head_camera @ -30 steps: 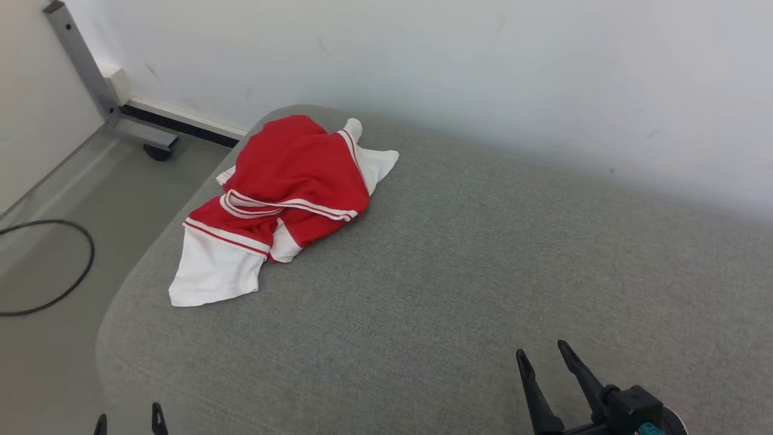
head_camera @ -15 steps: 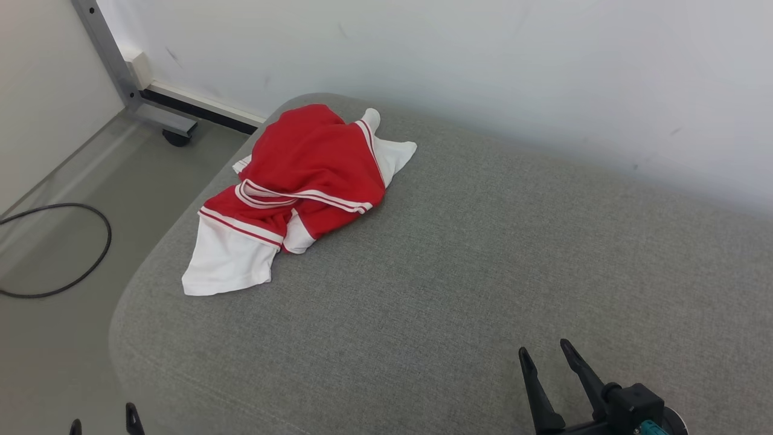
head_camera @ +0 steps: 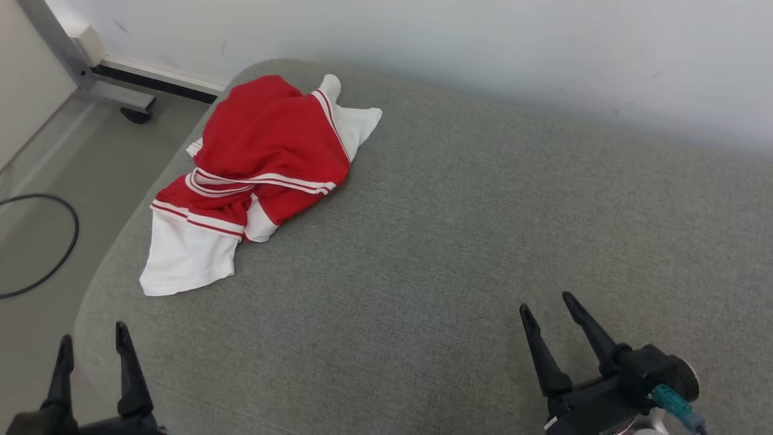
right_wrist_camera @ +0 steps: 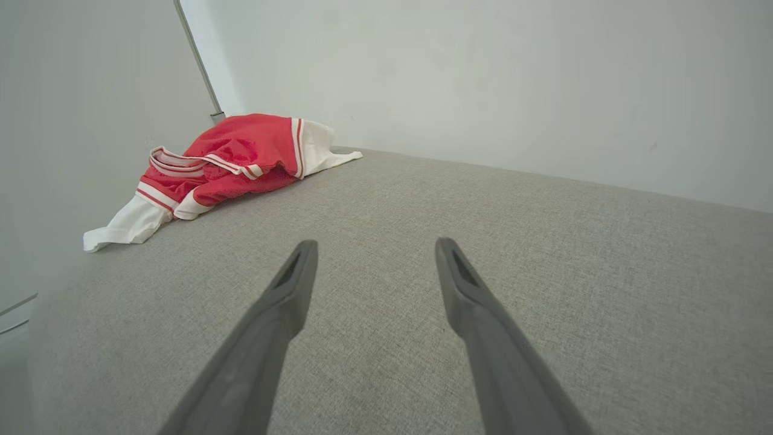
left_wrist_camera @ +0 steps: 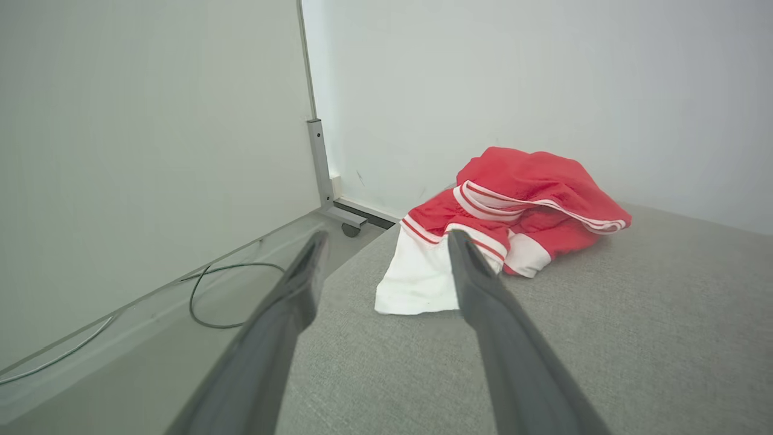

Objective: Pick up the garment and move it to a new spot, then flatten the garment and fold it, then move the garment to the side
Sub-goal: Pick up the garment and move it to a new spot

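Garment lies crumpled on grey cushion; red, white-striped, white-hemmed.

no legible text anywhere

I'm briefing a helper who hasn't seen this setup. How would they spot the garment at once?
Find the big grey cushioned surface against the white wall. The garment lies crumpled at its far left corner. It alone is bright red with white stripes.
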`<state>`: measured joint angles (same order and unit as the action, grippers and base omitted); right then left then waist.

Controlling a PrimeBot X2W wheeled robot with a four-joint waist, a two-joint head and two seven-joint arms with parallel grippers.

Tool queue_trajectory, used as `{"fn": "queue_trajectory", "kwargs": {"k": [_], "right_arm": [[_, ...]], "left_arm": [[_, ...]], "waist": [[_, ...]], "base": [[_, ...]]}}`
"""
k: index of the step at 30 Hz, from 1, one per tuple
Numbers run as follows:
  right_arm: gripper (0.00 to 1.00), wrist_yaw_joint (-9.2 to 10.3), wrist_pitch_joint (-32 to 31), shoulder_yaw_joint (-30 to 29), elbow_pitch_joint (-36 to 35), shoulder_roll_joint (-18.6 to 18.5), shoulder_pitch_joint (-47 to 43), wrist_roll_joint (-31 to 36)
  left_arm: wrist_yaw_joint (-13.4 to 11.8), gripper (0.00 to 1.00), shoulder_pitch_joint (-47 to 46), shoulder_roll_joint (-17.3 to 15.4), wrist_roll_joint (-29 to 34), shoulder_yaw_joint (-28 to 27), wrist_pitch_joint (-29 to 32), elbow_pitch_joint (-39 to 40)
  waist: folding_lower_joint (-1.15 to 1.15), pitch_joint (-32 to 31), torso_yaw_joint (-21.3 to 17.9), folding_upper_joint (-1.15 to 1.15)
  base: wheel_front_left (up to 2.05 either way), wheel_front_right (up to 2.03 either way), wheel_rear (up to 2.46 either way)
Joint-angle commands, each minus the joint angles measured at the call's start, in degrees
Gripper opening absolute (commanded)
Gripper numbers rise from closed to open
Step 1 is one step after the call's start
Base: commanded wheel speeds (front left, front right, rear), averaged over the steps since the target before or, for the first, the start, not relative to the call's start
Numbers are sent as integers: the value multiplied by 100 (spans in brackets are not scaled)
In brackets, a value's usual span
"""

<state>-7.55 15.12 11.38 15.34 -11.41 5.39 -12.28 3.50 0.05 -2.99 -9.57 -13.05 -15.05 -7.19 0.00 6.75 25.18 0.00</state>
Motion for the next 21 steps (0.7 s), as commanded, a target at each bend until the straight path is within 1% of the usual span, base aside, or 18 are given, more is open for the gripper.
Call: {"fn": "queue_trajectory", "kwargs": {"k": [1, 4, 5, 6, 7, 9, 10, 15, 17, 21], "right_arm": [[100, 12, 4, 66, -144, -115, 133, -33], [100, 12, 4, 112, -359, -243, 271, -61], [100, 12, 4, 112, -359, -243, 271, -61], [100, 12, 5, 166, -529, -315, 366, -114], [100, 12, 5, 166, -529, -315, 366, -114], [100, 12, 5, 227, -693, -387, 443, -191], [100, 12, 4, 312, -800, -471, 501, -272], [100, 12, 4, 458, -939, -675, 654, -302], [100, 12, 4, 483, -986, -739, 699, -338], [100, 12, 4, 539, -1055, -828, 763, -384]], "left_arm": [[54, 100, -314, -46, 132, -32, -20, -106], [154, 100, -767, -153, 193, -48, -20, -433], [154, 100, -767, -153, 193, -48, -20, -433], [231, 100, -1116, -270, 199, -6, -20, -652], [231, 100, -1116, -270, 199, -6, -20, -652], [283, 100, -1462, -403, 179, 0, -20, -848], [309, 100, -1773, -526, 124, 16, -20, -1084], [374, 100, -2685, -1004, -28, 141, 10, -1784], [395, 100, -3087, -1281, -8, 317, 61, -2044], [393, 100, -3762, -1778, -153, 774, 439, -2515]], "waist": [[0, 403, -332, 0], [0, 633, -509, 0], [0, 633, -509, 0], [0, 793, -652, 0], [0, 793, -652, 0], [0, 934, -789, 0], [0, 1064, -930, 0], [0, 1376, -1257, 0], [0, 1498, -1384, 0], [0, 1684, -1643, 0]], "base": [[0, 0, 0], [0, 0, 0], [0, 0, 0], [0, 0, 0], [0, 0, 0], [0, 0, 0], [0, 0, 0], [0, 0, 0], [0, 0, 0], [0, 0, 0]]}}
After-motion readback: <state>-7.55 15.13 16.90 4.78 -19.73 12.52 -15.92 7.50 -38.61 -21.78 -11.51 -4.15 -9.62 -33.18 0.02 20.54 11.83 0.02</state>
